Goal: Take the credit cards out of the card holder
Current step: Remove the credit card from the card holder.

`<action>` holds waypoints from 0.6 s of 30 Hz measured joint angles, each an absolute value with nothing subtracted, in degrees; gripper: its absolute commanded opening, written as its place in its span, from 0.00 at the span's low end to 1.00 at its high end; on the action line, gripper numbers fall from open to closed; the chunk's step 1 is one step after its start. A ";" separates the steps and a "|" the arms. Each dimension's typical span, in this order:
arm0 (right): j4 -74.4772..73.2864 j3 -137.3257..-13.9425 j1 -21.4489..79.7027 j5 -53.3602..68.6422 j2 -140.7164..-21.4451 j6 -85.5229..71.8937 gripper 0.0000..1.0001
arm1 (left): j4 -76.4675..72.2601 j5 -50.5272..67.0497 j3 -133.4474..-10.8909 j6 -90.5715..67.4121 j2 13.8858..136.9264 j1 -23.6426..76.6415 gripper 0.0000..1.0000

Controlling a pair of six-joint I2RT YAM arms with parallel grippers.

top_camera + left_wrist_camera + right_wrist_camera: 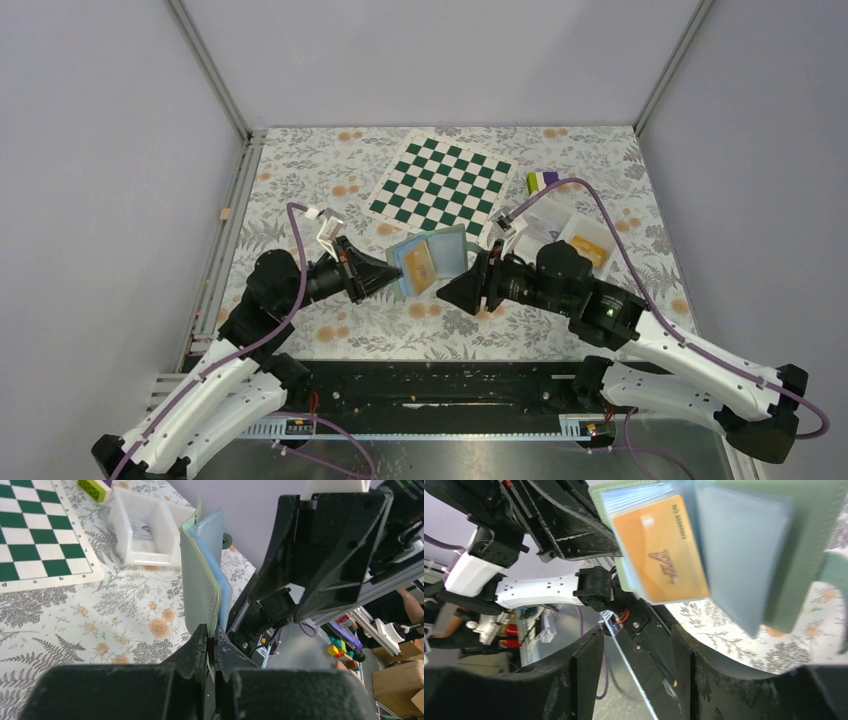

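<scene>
Card holder [428, 262] is at centre frame in the top view, lifted off the table and splayed open like a book. Outside is grey-green with a stitched edge, inside is light blue with clear sleeves. Left gripper [393, 272] has its jaws pinched on the holder's near left edge. In the left wrist view the black fingers [200, 645] meet on the holder's [202, 580] bottom rim, and it stands upright above them.

Orange card [420, 265] sits in the open face. It is flat, glossy, round-cornered with embossed print, and fills the upper centre of the right wrist view [659, 550].

Right gripper [447, 290] is just below and right of the holder, with its jaws spread and nothing between them. Its tips [636, 635] sit under the card, apart from it.

Around it:
- Floral tablecloth [300, 180] covers the table.
- Green-and-white chequered mat [440, 182] lies flat, above the holder in the top view.
- White plastic tray [556, 212] with compartments sits centre right, behind the right arm, which covers its near side.
- Purple-and-yellow block [542, 181] sits just above the tray.
</scene>
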State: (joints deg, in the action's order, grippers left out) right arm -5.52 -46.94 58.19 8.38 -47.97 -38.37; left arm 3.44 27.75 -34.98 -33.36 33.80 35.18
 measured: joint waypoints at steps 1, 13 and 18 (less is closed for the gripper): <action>-6.44 -47.48 57.80 8.45 -47.64 -36.86 0.59 | 3.01 28.12 -34.98 -33.54 33.45 35.18 0.00; -6.76 -50.70 53.82 16.64 -47.16 -33.04 0.55 | -4.14 37.01 -33.06 -37.91 33.95 35.20 0.00; -4.64 -50.65 49.15 22.20 -47.94 -33.89 0.56 | -6.68 41.12 -32.80 -39.57 35.11 35.20 0.00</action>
State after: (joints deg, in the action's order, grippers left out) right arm -4.64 -50.65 49.15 22.20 -47.94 -33.89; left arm -6.68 41.12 -32.80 -39.57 35.11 35.20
